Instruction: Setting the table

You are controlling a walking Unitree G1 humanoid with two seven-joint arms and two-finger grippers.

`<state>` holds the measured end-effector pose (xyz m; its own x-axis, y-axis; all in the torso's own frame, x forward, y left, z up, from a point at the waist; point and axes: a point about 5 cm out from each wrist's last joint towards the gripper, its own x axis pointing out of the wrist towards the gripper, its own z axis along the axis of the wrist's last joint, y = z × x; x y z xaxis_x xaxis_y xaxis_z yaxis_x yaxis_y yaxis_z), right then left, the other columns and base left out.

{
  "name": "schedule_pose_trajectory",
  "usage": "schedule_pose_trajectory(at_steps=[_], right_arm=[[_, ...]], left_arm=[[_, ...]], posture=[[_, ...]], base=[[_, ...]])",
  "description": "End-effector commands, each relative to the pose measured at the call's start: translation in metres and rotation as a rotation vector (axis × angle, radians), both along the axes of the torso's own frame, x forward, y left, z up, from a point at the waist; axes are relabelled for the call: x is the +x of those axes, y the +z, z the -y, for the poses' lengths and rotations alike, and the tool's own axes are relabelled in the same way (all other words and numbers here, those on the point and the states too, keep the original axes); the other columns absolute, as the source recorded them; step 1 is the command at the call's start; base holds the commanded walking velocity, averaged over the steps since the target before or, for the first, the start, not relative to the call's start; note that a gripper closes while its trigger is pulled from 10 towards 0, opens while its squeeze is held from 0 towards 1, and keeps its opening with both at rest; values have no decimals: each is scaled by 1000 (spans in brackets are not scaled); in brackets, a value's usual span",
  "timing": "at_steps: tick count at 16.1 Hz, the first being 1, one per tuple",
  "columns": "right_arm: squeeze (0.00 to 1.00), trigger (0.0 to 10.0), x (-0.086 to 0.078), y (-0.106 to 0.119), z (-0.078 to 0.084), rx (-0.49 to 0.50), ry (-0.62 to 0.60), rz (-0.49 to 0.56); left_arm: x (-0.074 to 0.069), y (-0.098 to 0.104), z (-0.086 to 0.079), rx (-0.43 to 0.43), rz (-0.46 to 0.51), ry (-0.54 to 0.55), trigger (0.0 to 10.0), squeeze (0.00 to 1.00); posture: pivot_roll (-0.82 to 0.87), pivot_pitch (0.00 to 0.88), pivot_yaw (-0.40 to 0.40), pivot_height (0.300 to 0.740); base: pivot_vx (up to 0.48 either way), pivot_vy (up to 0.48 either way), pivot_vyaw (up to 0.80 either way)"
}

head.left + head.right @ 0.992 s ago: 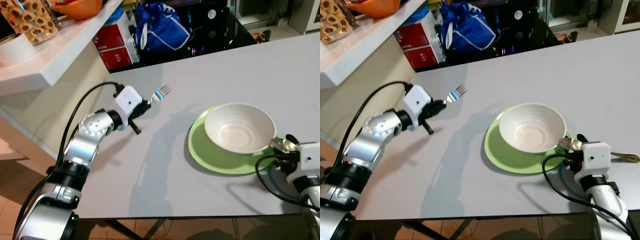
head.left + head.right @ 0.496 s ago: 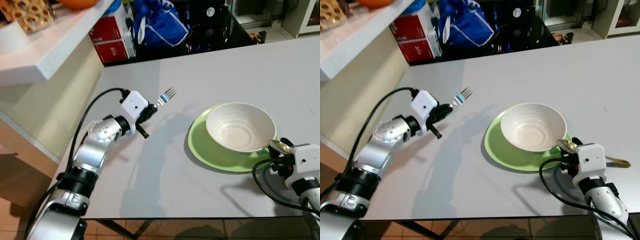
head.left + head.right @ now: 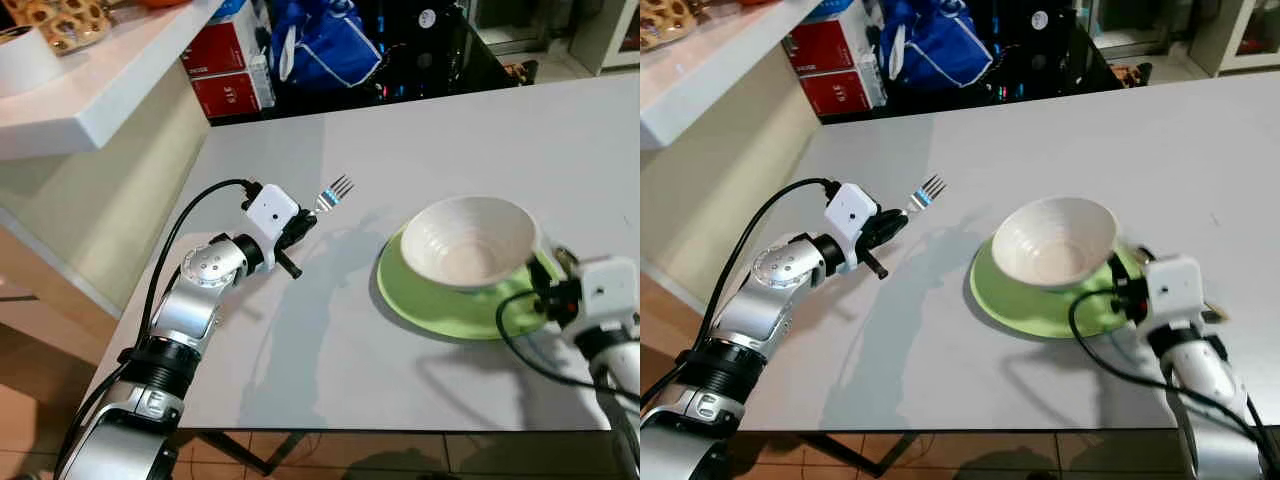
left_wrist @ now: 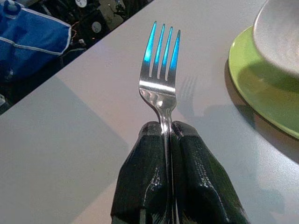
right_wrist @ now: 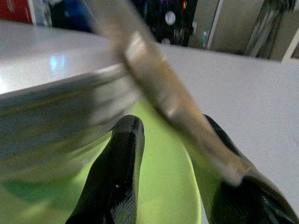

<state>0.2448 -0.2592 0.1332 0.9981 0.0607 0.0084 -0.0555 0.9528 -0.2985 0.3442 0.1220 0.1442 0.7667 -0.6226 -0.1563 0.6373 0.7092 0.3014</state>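
Two grippers are at work over a grey table (image 3: 300, 370). At lower right of the head views, the right gripper (image 3: 1127, 288) sits against the near right edge of the bowl (image 3: 468, 240). In its wrist view the two fingers (image 5: 117, 177) stand apart, with a blurred metal handle, seemingly a spoon (image 5: 163, 93), lying across one of them; whether that handle is gripped cannot be told. The bowl is white, tilted with its right side lifted, and rests on a green plate (image 3: 420, 305) right of centre.

Left of centre, the left gripper (image 3: 302, 222) has its fingers (image 4: 145, 186) pressed together on the handle of a fork (image 3: 333, 191). The fork is clear of the table, casting a shadow on it, with its tines pointing toward the far side. It is near the plate's far left edge but apart from it.

Farther back, at upper left, a white shelf (image 3: 90, 90) juts over the floor. Red boxes (image 3: 225, 85) and a blue bag (image 3: 325, 45) sit beyond the table's far edge.
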Motion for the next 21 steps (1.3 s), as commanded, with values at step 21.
schedule_pose_trajectory(at_steps=[21], right_arm=[[0,10000,23,15,11,-64,114,-49]], left_arm=[[-24,-11,13,-134,-6,137,10000,0]], posture=[[-81,0,-48,740]], base=[[0,0,0]])
